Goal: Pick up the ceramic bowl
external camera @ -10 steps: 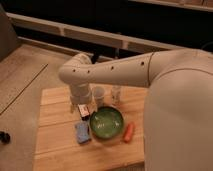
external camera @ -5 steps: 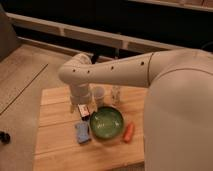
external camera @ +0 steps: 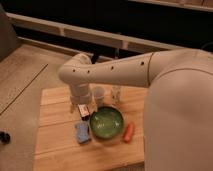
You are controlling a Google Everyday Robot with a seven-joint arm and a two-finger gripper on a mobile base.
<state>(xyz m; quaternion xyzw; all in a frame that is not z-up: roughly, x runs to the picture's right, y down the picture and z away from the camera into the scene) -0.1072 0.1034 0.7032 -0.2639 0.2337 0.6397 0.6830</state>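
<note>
The ceramic bowl (external camera: 106, 123) is round, shallow and glossy green, and sits on the wooden table (external camera: 57, 147) near its middle. My gripper (external camera: 82, 108) hangs from the white arm just left of the bowl's rim, well above the table, behind the bowl and a blue sponge. The arm reaches in from the right and covers the table's right part.
A blue sponge (external camera: 82, 132) lies left of the bowl. An orange carrot (external camera: 129, 131) lies at its right. A small whitish cup (external camera: 99, 93) and a clear glass (external camera: 116, 94) stand behind the bowl. The table's left edge drops to the floor.
</note>
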